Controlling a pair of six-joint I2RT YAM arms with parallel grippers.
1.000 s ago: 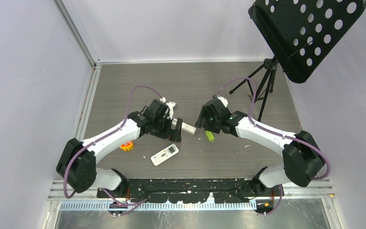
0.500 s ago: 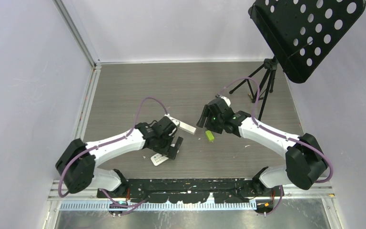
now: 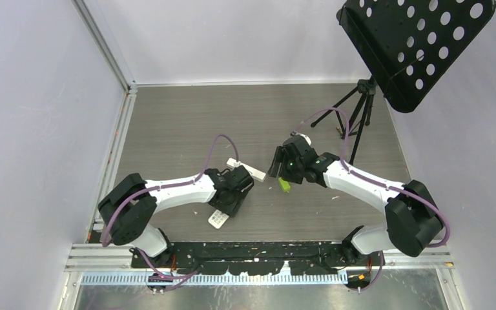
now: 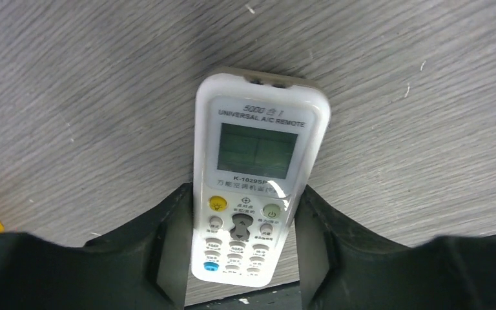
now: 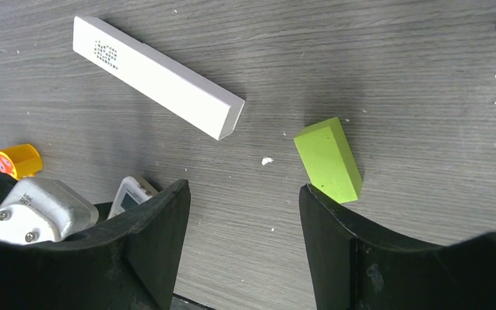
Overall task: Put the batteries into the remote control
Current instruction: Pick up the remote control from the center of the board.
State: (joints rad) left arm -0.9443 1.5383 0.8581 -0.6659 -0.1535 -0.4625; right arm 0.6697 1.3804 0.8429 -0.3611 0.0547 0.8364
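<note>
Zero batteries loaded, I'd judge, none clearly in view: remote [image 4: 258, 161] lies face-up at 7 o'clock on the desk [image 3: 187, 123], left end effector [image 4: 244, 194] pinching its sides, right end effector [image 5: 244, 188] wide, empty, green block [image 5: 328, 158] at its 1 o'clock.

Near the front of the dark wood-grain counter [image 3: 187, 123], the white plastic remote control with a screen and buttons [image 4: 258, 187] lay flat between the fingers [image 4: 174, 258] of the left end effector [image 4: 242, 242], with a small orange-and-yellow round piece [image 5: 14, 160] just beside that end effector. Behind it and slightly to the right lay the slim white rectangular bar, apart from it, and right of the bar the bright green block [image 5: 328, 159] rested on the counter next to one finger of the right end effector [image 5: 242, 190]. The black perforated metal music stand [image 3: 420, 45] stood at the far right corner, behind the right arm.
</note>
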